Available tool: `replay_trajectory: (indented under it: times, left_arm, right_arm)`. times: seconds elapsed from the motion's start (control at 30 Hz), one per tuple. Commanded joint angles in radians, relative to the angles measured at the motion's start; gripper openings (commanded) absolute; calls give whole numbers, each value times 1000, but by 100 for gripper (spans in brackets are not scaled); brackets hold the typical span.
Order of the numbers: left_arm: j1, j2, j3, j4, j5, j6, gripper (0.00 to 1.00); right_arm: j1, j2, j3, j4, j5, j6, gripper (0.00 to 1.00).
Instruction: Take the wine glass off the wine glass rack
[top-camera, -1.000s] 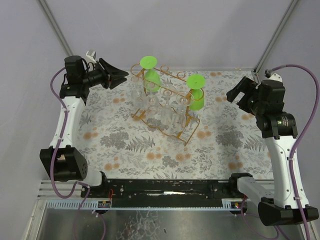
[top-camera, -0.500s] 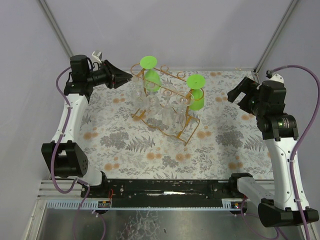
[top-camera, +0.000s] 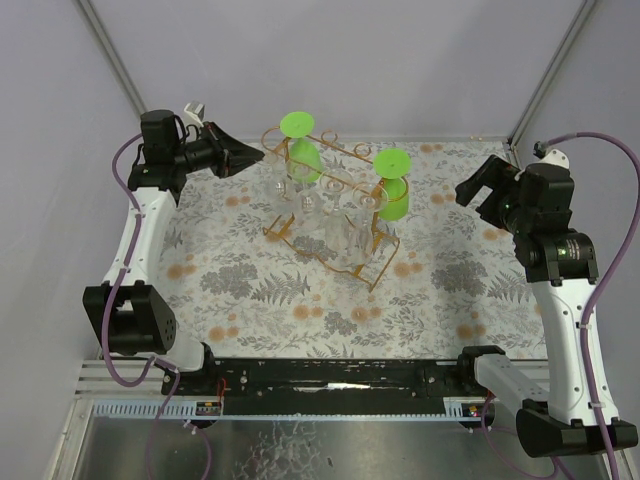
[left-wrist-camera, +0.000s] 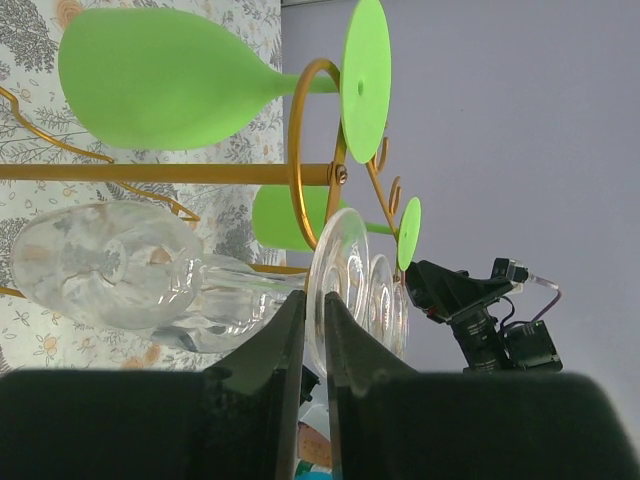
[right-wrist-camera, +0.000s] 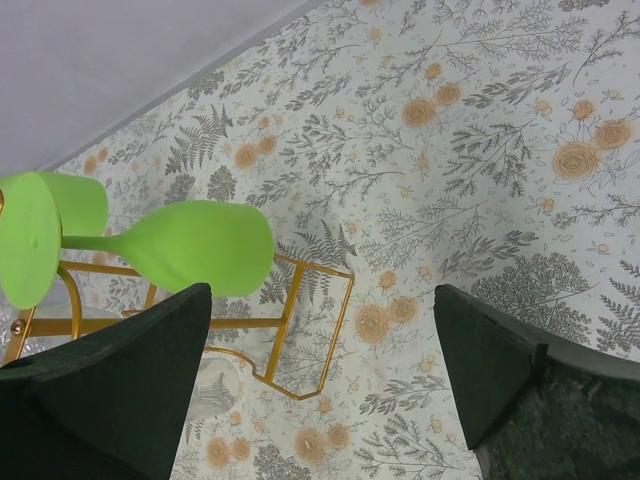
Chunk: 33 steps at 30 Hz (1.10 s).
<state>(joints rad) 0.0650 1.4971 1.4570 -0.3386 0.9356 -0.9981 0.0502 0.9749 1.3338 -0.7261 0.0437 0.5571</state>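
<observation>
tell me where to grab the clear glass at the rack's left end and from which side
Pinch the thin rim of its foot, coming in from the rack's left end. The clear wine glass hangs foot-up in the wine glass rack, so the bowl sits behind wires and neighbouring glasses, while the flat foot is exposed. The left gripper has its fingers either side of that rim.

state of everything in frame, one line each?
wine glass rack, upright, loaded
left gripper, shut on the foot of the clear wine glass
right gripper, open, empty
clear wine glass, hanging foot-up in the wine glass rack
green wine glasses, both hanging foot-up
</observation>
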Motion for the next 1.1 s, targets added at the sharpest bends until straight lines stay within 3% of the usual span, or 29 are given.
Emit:
replay_trajectory:
  times: [0.0, 0.13, 0.23, 0.7, 1.07]
  left_arm:
    - [2, -37, 2, 44, 23, -11, 9]
    - [22, -50, -2, 32, 26, -9, 9]
    - [33, -56, -1, 15, 29, -3, 0]
    - [38, -66, 65, -43, 53, -18, 0]
    - [39, -111, -14, -28, 93, -30, 0]
  right_arm:
    - [-1, -16, -4, 3, 13, -5, 99]
    - [-1, -16, -3, 2, 10, -5, 99]
    - [-1, -13, -5, 2, 6, -4, 99]
    - [-1, -26, -18, 3, -1, -1, 99]
    - [-1, -29, -15, -8, -4, -3, 99]
